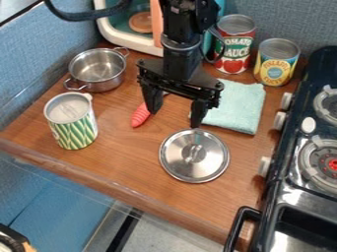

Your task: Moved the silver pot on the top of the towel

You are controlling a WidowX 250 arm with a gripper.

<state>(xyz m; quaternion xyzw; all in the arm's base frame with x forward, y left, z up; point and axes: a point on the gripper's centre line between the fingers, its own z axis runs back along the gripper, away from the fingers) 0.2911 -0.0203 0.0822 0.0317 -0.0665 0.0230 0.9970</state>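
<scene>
Camera view: at the lower right of the frame, a black handle (pixel 241 216) jutted from the front of the black stove (pixel 289 196), which ran up the right edge with pale knobs along its side. On the wooden counter (pixel 125 170), a round silver lid (pixel 214 160) with a loop handle lay flat, right of the centre. A can with a green-and-yellow leafy pattern (pixel 75 133) stood upright at the left. The black gripper (pixel 175 117) hung near the centre, above the lid's far edge, open, its two fingers spread well apart. Behind its left-hand finger in the frame lay a red ribbed object (pixel 139 115), partly hidden. A folded mint-green towel (pixel 238 109) lay flat to the right of the gripper. The silver pot (pixel 102 84), upright with two side handles, sat on the wood at the upper left, well apart from the towel. Farther back, a yellow-and-blue can (pixel 275 69) and a taller red-labelled can (pixel 233 47) stood just beyond the towel, left of the stove. At the top, a white-framed box (pixel 135 44) held a brown disc (pixel 140 22).
</scene>
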